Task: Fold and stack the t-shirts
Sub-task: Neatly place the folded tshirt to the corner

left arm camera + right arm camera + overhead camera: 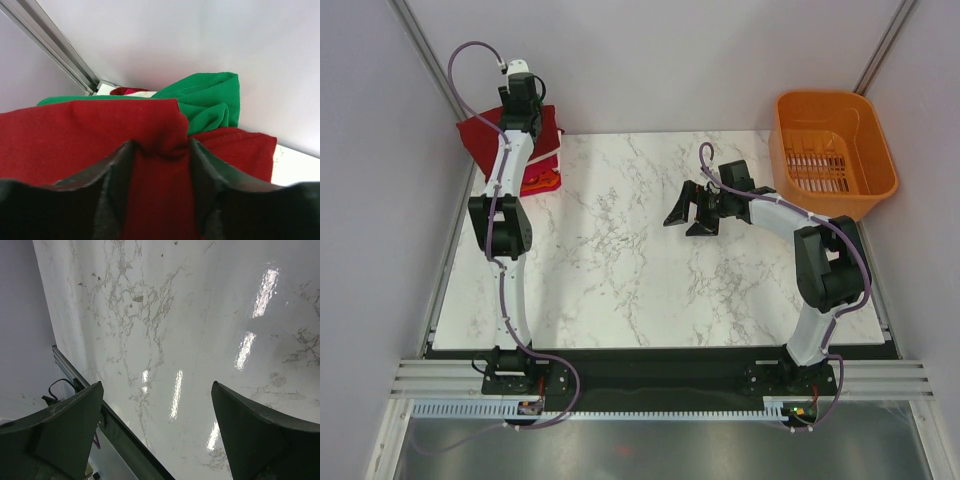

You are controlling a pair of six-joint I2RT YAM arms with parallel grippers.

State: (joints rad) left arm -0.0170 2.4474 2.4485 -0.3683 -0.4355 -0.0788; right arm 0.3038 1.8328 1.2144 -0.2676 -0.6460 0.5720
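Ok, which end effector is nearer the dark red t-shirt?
Left. The left end effector is on the dark red t-shirt; the right end effector is over the table, well apart.

A white marble-patterned tabletop [620,270] sits between pale grey walls [660,60]. An orange plastic basket [820,96] stands at two o'clock. Overhead light glints [260,290] off the marble.

dark red t-shirt [75,140] 1 | green t-shirt [210,100] 1 | basket [825,97] 1 | grippers [161,145] [156,390] 2
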